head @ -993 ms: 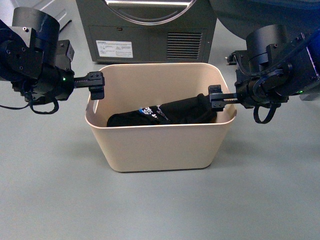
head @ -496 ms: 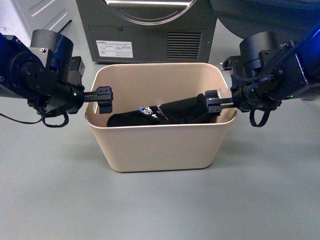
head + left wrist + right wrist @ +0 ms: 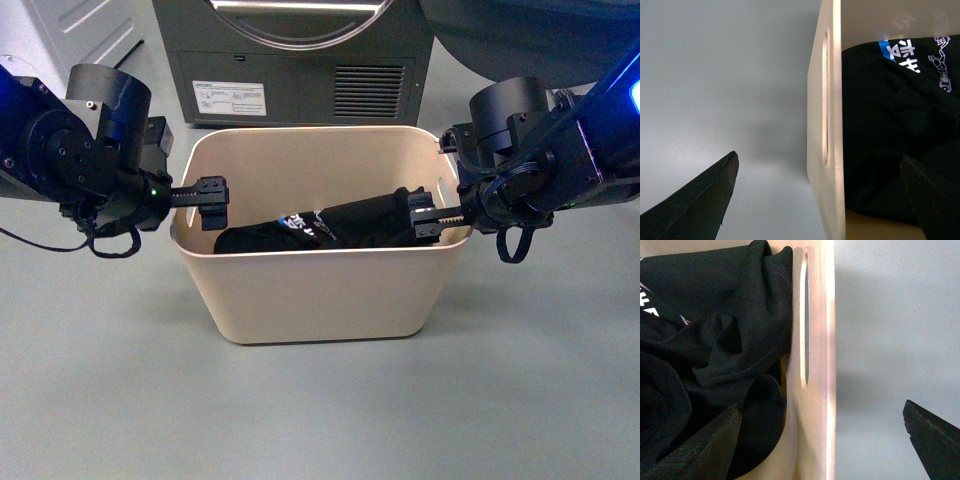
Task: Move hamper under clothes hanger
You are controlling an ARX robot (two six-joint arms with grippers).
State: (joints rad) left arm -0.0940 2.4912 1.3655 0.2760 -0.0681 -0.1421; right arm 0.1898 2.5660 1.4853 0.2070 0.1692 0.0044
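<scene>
Left gripper [image 3: 208,203] and right gripper [image 3: 422,222] are held open, each astride a short wall of the hamper [image 3: 310,290], which is set on the floor [image 3: 100,380] before the dryer [image 3: 290,60]; no clothes hanger is seen. If one wall is clamped poorly, tilting or slipping is risked.

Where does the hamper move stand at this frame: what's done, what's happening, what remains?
Done: black clothes lie in the hamper. In hand: the left gripper and right gripper each straddle a short side at its slot handle, jaws open, not clamped. Left: grip and move it; the hamper sits on the floor by the dryer, and no clothes hanger is in view.
</scene>
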